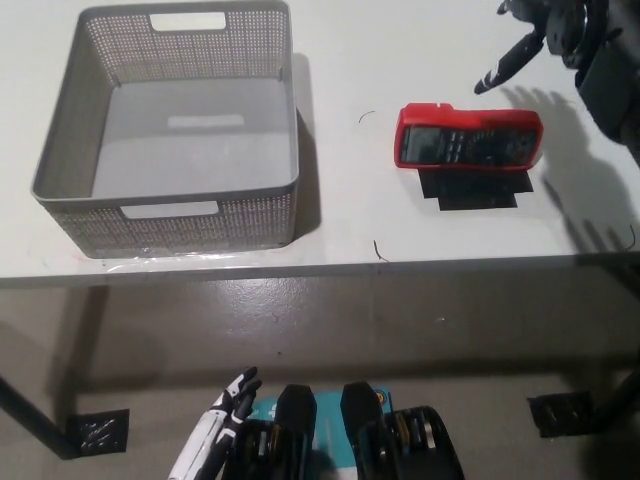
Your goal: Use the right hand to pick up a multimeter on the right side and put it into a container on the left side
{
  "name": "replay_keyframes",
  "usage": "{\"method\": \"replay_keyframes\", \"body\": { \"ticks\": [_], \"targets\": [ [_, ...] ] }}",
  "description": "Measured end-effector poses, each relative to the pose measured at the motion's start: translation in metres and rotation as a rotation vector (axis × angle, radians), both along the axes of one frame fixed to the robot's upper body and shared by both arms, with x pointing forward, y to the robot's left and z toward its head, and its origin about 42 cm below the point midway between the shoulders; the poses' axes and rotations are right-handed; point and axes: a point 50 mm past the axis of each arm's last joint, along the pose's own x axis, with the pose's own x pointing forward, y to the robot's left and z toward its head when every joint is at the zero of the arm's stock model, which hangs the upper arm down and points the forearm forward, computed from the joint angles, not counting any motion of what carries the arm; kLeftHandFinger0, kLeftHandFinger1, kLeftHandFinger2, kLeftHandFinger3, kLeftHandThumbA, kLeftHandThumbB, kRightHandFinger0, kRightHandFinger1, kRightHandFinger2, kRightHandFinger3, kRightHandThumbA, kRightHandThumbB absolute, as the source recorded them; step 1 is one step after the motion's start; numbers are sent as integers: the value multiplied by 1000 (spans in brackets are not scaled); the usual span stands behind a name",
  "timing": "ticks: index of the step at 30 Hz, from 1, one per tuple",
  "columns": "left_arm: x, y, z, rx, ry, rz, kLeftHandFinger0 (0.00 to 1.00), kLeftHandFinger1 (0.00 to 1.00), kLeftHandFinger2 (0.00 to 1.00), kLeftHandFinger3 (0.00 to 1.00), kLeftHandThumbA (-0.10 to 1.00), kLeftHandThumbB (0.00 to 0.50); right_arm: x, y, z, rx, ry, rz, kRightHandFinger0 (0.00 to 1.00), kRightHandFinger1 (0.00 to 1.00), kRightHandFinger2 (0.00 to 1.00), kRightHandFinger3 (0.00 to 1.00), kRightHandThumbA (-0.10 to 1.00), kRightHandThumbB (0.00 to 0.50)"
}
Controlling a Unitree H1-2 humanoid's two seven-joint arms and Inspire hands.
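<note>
You see the multimeter (469,139) lying flat on the right part of the white worktop (350,215). It has a red case and a dark front, and its long side runs left to right. Its near edge lies on a black patch (478,189) that is on the worktop, just in front of it.

Your right hand (545,35) is in the upper right corner, above and behind the right end of the multimeter, and it does not touch it. It holds nothing. Its fingers (500,68) are spread apart, and one of them points down and to the left toward the multimeter. The shadow of the hand falls on the worktop just to the right of the multimeter.

The container (165,215) stands on the left part of the worktop, well apart from the multimeter. It is a grey basket with perforated walls and a handle slot in the near wall and in the far wall. Inside, you see only its grey floor.

Your left hand (225,420) rests low at the bottom left, below the front edge of the worktop, over the floor (420,320). It holds nothing and its fingers are a little apart.
</note>
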Motion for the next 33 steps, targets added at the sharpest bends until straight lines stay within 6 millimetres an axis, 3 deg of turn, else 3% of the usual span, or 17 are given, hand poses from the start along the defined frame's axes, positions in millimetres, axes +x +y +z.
{"method": "replay_keyframes", "body": {
  "ticks": [12,16,22,25,33],
  "targets": [
    [2,-5,4,-7,-22,-21,1000,1000,1000,1000,1000,413,-3,12,-35,30,24,17,1000,1000,1000,1000,1000,500],
    [3,-8,6,-8,-26,-42,1000,1000,1000,1000,1000,404,-4,7,-45,42,35,6,1000,1000,1000,1000,969,500],
    [1,-14,5,-1,-23,-71,1000,1000,1000,1000,1000,364,-11,-7,-82,74,92,-32,1000,1000,1000,1000,986,500],
    [0,-16,4,5,-24,-83,1000,1000,1000,1000,1000,388,-15,-12,-100,68,115,-42,1000,1000,1000,1000,997,500],
    [-4,-20,3,11,-31,-105,1000,1000,1000,1000,1000,393,-19,-22,-113,76,94,-65,1000,1000,1000,1000,922,500]
  ]
}}
